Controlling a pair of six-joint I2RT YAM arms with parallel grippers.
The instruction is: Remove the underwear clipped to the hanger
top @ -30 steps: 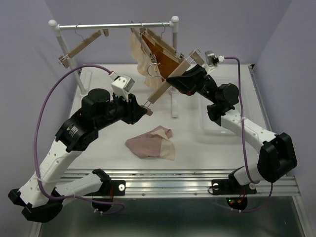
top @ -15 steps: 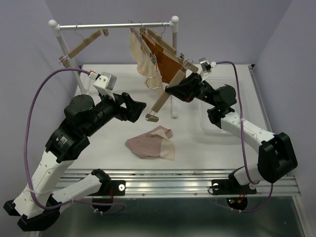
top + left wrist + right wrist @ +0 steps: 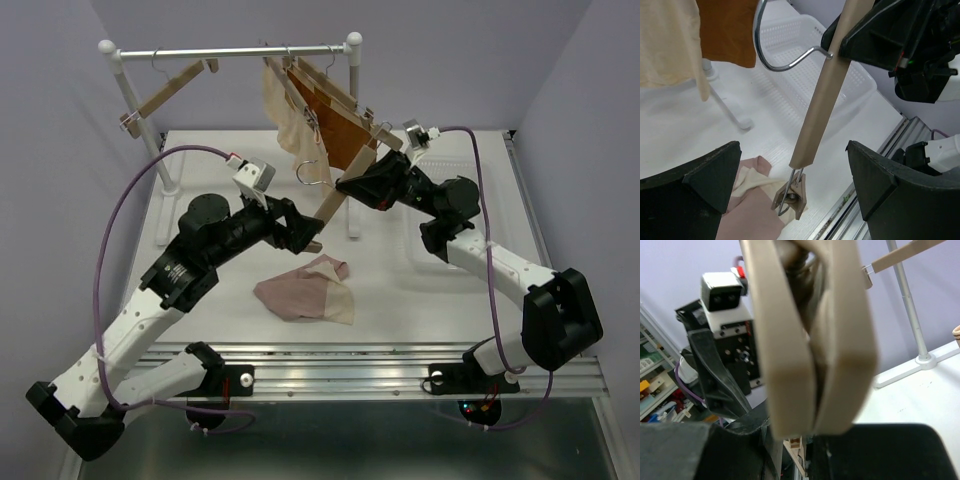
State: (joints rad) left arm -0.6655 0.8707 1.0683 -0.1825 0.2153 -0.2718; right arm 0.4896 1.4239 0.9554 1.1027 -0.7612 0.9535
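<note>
— Gripping what?
— My right gripper [image 3: 352,183] clamps the tilted pale wooden clip hanger [image 3: 328,208]; my left gripper [image 3: 794,150] gapes wide about its lower clip [image 3: 790,200].
— Underwear?
— Pale pink cloth underwear [image 3: 305,292] lies near-centre; cream-beige underwear [image 3: 285,125] and orange-brown underwear [image 3: 335,130] hang far.

White table [image 3: 400,310] with pink underwear [image 3: 300,295], basket [image 3: 800,30]

black-and-white arms [image 3: 165,285] trailing purple cables [image 3: 135,185].

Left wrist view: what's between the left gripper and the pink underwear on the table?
The clip of the wooden hanger hangs there, between the open fingers of the left gripper, above the pink underwear. The left wrist view shows it.
</note>
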